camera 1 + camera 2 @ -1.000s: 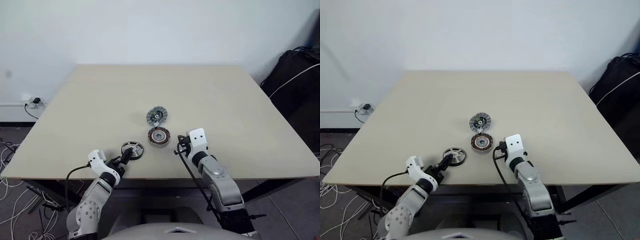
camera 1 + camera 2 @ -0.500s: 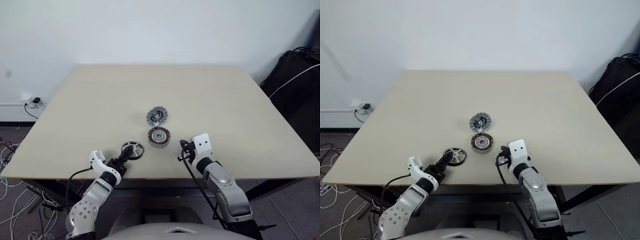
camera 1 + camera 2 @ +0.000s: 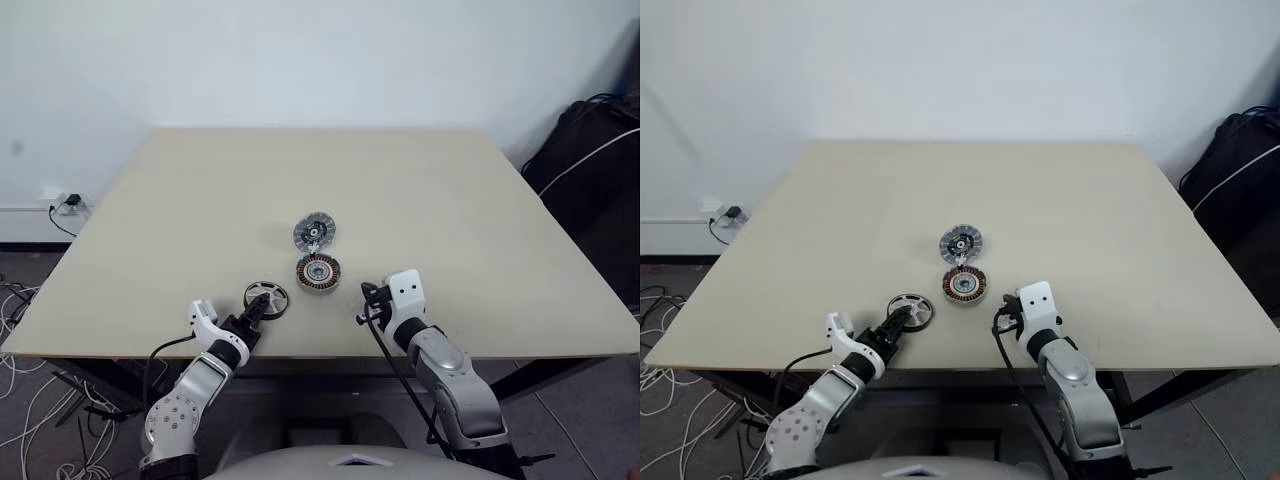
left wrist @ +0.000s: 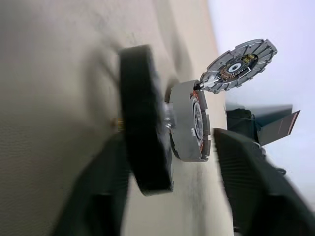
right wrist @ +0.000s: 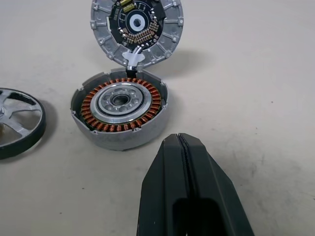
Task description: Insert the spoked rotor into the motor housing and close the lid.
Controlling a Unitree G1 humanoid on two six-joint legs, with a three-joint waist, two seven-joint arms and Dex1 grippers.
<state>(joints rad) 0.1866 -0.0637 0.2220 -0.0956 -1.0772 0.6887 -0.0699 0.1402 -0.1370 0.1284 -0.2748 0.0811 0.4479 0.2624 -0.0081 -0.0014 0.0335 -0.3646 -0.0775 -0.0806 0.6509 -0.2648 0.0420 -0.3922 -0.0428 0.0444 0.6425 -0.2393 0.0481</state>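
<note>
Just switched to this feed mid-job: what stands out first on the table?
Three small motor parts near the table's front edge: the lid stands open, ribbed face showing, joined to the copper-wound motor housing in front of it. The spoked rotor lies to their left, with the left gripper around its rim; the right gripper, shut, points at the housing.

Beige table (image 3: 200,200) bearing spoked rotor (image 3: 265,299), motor housing (image 3: 317,272) and hinged-open lid (image 3: 314,232).

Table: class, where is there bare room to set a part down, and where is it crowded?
Bare: the table's far half beyond the lid, and both side stretches. Crowded: the near middle, where lid, housing and rotor cluster between the left tool and right tool.
</note>
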